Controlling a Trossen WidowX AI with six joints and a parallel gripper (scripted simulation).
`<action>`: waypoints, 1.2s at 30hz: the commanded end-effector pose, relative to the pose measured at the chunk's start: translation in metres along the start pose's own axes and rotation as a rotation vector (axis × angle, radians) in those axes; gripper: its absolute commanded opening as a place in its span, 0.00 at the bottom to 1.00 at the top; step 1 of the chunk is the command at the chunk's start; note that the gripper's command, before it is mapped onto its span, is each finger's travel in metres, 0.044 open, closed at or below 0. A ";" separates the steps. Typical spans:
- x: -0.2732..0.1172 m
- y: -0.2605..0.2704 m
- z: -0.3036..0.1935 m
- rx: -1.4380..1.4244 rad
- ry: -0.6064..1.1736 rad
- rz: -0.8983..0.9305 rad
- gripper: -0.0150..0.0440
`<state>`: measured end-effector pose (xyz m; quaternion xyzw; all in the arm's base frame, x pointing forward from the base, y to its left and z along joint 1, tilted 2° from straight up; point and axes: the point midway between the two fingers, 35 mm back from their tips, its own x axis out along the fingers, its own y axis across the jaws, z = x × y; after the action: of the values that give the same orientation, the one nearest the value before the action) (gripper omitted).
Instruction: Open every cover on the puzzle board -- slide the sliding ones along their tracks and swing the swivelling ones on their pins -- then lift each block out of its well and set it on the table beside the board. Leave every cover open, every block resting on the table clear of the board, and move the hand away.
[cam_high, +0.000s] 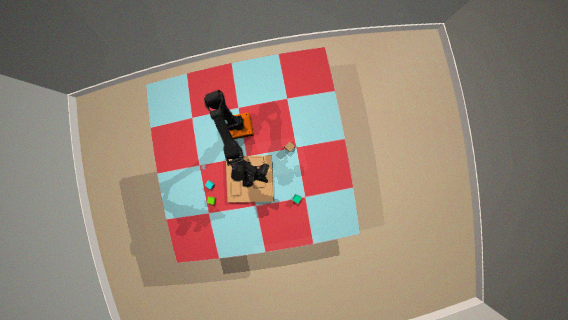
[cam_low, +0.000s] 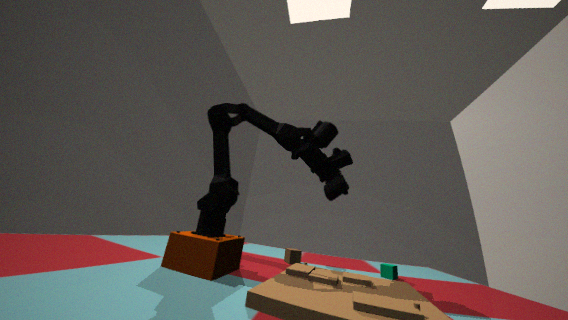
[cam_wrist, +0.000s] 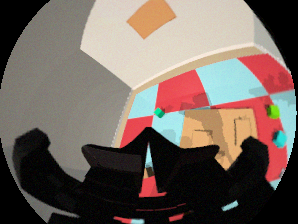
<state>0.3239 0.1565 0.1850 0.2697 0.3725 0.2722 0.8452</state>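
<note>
The tan puzzle board (cam_high: 267, 197) (cam_low: 280, 300) (cam_wrist: 192, 120) lies flat, partly hidden by the arm in the top view. Raised tan covers show on it, one long cover (cam_high: 236, 188) (cam_low: 387, 306) apart from several shorter ones. The wells are too small or hidden to tell. A teal-green block (cam_high: 297, 199) (cam_low: 389, 271) (cam_wrist: 159, 112) and a brown block (cam_high: 289, 146) (cam_low: 293, 256) rest on the table on one side of the board. A lime block (cam_high: 211, 200) (cam_wrist: 273, 111) and a cyan block (cam_high: 210, 185) (cam_wrist: 279, 138) rest on the other. My gripper (cam_wrist: 148, 129) is shut and empty, high above the board.
The orange arm base (cam_high: 243, 126) (cam_low: 202, 255) stands behind the board. A small pale piece (cam_high: 203, 167) lies near the cyan block; I cannot tell what it is. The checkered table (cam_high: 327, 167) extends around the board.
</note>
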 end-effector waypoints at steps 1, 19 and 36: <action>0.011 -0.015 -0.004 0.028 0.046 -0.080 0.25; 0.041 -0.083 -0.041 0.090 0.342 -0.495 0.25; 0.038 -0.126 -0.074 0.008 0.671 -0.839 0.25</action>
<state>0.3195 0.1121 0.0403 0.0091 0.6969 -0.0156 0.7169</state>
